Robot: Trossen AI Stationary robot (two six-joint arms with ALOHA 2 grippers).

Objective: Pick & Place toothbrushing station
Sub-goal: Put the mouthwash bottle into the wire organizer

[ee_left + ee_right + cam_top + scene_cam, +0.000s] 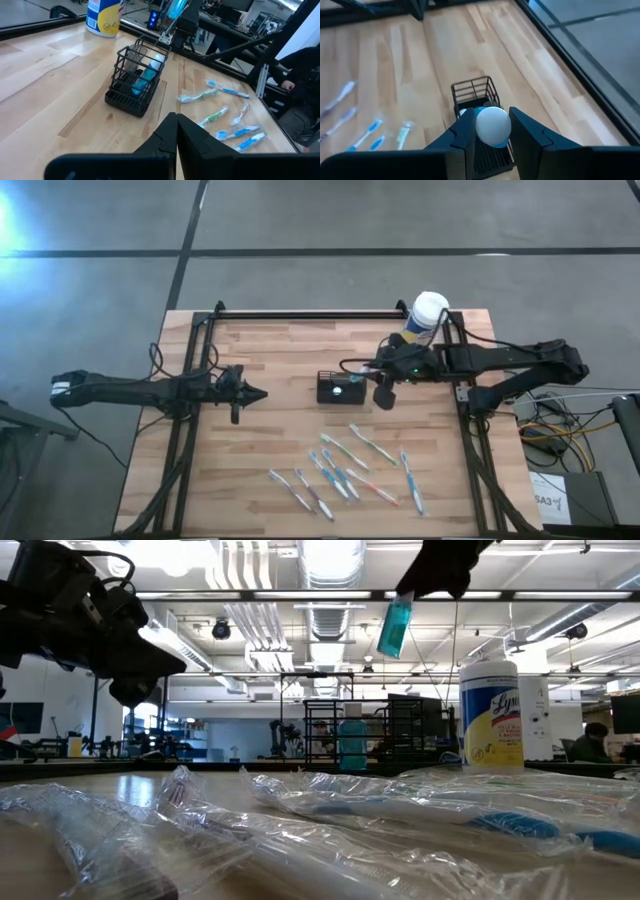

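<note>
The toothbrushing station, a small black wire caddy [337, 387] [135, 80] [475, 92], stands on its base mid-table with a blue item and a clear one inside. My right gripper [372, 372] [492, 125] hovers just right of and above it, shut on a teal-blue tube-like item with a white rounded end [395, 625] [175, 7]. My left gripper [258, 392] [176, 120] waits shut at the table's left, pointing at the caddy, with nothing between its fingers. My right gripper pinches the item between its two fingers at the white rounded end [492, 131]. The fingers slant downward from the table's right side. The teal part [393, 635] hangs tilted below the fingers, lifted clear above the caddy.
A yellow canister with a white lid [428, 315] [490, 715] [104, 17] stands at the far right corner. Several plastic-wrapped toothbrushes [345, 465] [225, 115] lie scattered on the near half of the table. A person [300, 65] sits beyond the table's edge.
</note>
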